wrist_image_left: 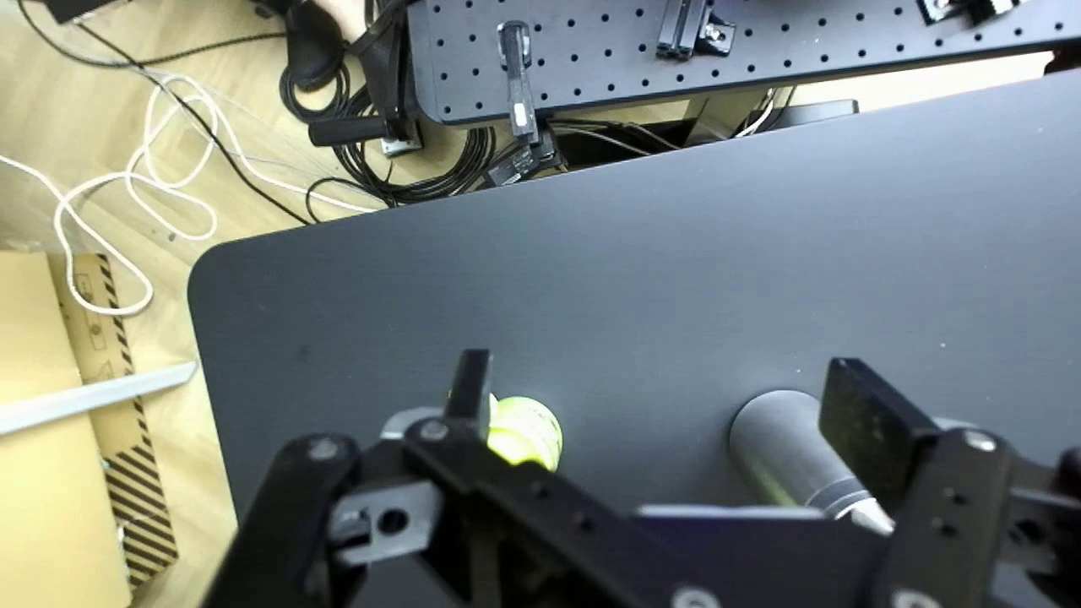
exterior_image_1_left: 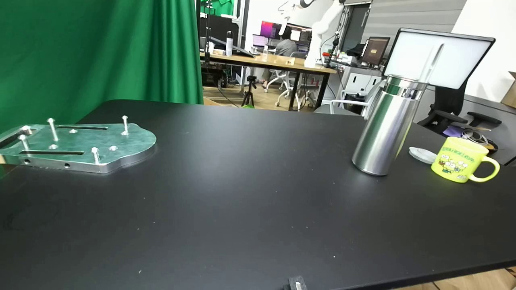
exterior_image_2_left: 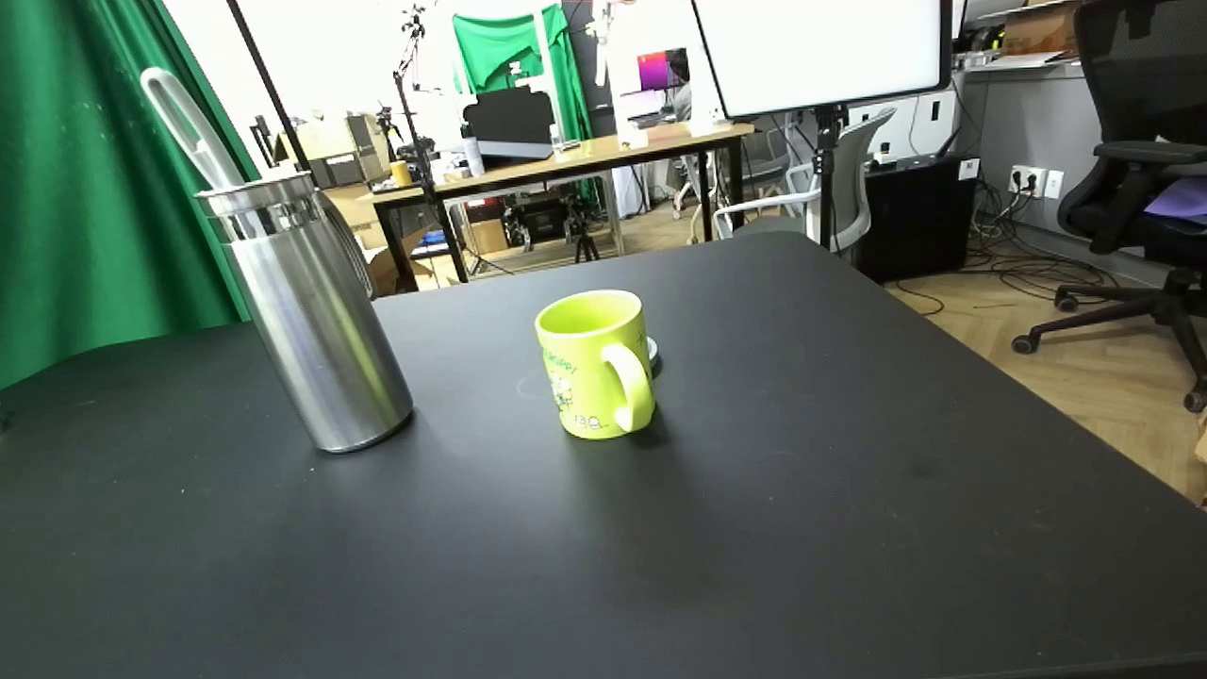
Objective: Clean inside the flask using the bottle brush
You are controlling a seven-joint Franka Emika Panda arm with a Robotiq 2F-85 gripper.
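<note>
The brushed-steel flask (exterior_image_1_left: 381, 133) stands on the black table in both exterior views (exterior_image_2_left: 316, 325). The bottle brush stands in its mouth; only the pale handle (exterior_image_2_left: 193, 132) sticks up and out, also in an exterior view (exterior_image_1_left: 433, 62). The brush head is hidden inside the flask. In the wrist view my gripper (wrist_image_left: 671, 397) is open and empty, well above the table. The flask (wrist_image_left: 777, 443) shows below, beside the right finger, with the brush handle (wrist_image_left: 870, 515) partly hidden. The gripper is not clearly seen in either exterior view.
A yellow-green mug (exterior_image_1_left: 459, 159) stands near the flask, also in an exterior view (exterior_image_2_left: 599, 368) and under the left finger in the wrist view (wrist_image_left: 528, 426). A white disc (exterior_image_1_left: 422, 154) lies beside it. A metal plate with upright bolts (exterior_image_1_left: 92, 143) is at the table's left end in the first exterior view.
</note>
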